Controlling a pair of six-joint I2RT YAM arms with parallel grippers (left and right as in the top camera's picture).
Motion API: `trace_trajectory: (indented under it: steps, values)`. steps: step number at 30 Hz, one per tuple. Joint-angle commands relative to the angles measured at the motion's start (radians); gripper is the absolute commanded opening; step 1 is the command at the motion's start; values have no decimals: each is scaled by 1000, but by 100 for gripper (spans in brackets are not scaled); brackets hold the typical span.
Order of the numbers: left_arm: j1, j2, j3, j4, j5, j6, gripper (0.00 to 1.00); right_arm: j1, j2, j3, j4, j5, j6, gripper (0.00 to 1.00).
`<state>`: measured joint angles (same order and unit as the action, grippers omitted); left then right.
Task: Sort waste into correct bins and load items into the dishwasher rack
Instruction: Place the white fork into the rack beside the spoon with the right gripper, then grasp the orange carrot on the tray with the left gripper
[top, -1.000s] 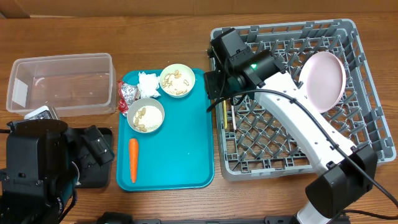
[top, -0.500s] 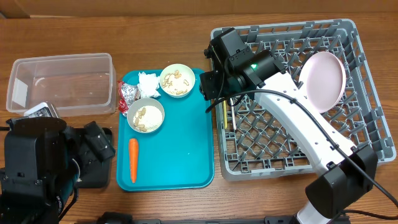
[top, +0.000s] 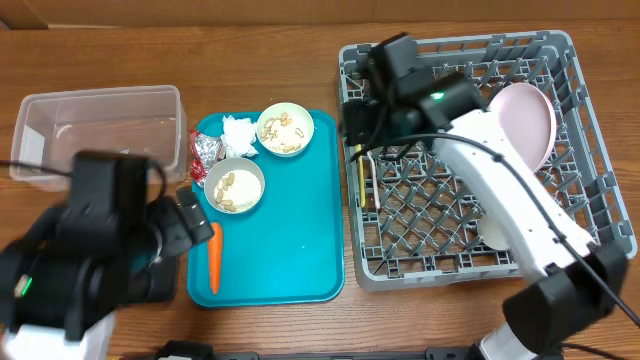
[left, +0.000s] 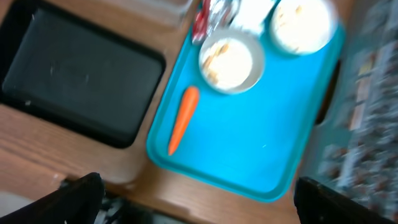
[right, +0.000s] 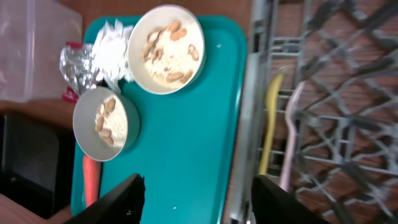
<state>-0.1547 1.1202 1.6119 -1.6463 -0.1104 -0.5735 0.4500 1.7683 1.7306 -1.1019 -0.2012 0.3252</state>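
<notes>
Two bowls with crumbs, the white napkin, the foil wrapper and the carrot lie on the teal tray. The pink plate stands in the grey rack, with the yellow spoon and fork at its left side. My left gripper is open and empty, high over the tray's left edge, beside the carrot. My right gripper is open and empty over the rack's left rim.
The clear tub stands at the back left. The black tray lies left of the teal tray; my left arm covers it in the overhead view. A pale round item shows under my right arm in the rack.
My left arm has swung down and right, over the black tray toward the teal tray. My right gripper has hardly moved and is still over the rack's left rim.
</notes>
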Motion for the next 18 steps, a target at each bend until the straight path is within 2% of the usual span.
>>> trace_trajectory:
  steps: [1,6,11,14,18]
  values:
    - [4,32,-84,-1,6,8,100,-12,-85,19,-12,21,5,60]
    - [4,37,-317,71,-44,-82,100,-32,-98,19,-24,21,13,61]
    - [4,40,-574,257,-40,-129,99,-48,-98,19,-74,21,12,61]
    - [4,64,-630,374,-27,-115,99,-57,-98,19,-106,25,12,61]
    - [4,108,-689,486,-27,-114,94,-69,-98,19,-120,27,12,62]
